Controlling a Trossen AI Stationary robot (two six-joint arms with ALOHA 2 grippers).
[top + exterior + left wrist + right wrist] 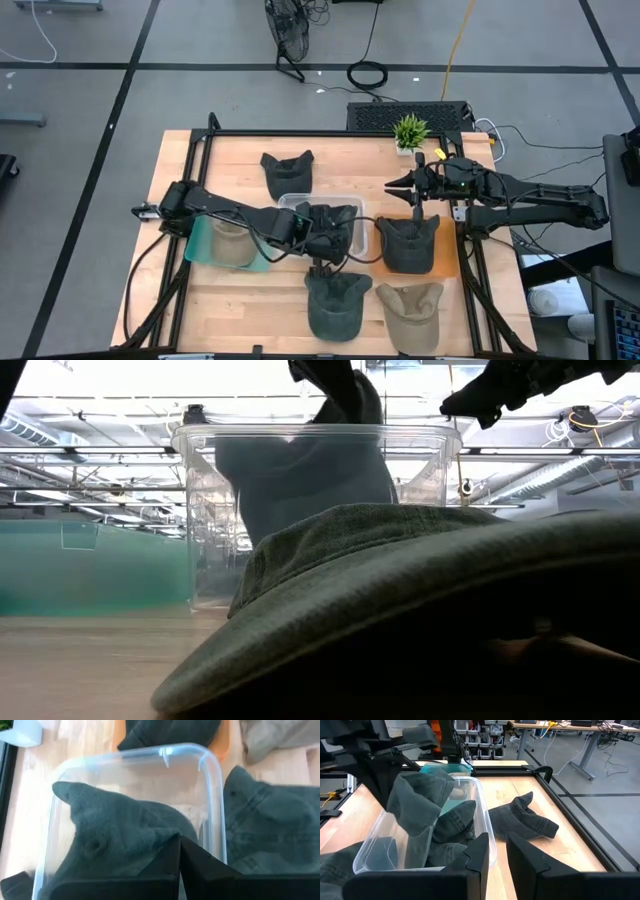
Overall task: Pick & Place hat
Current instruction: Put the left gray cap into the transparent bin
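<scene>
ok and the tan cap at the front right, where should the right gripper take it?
Probably the soft crown of the tan cap, from straight above: it lies flat, brim seemingly flush on the table, so only the crown offers a fold to pinch. The right gripper is free and nearest; the left gripper is shut on the grey hat at the bin.

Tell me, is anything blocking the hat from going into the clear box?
No. The left tool is shut on the dark hat and holds it over the clear box, its lower part hanging inside. No other hat lies in the box. The right tool waits aside.
</scene>
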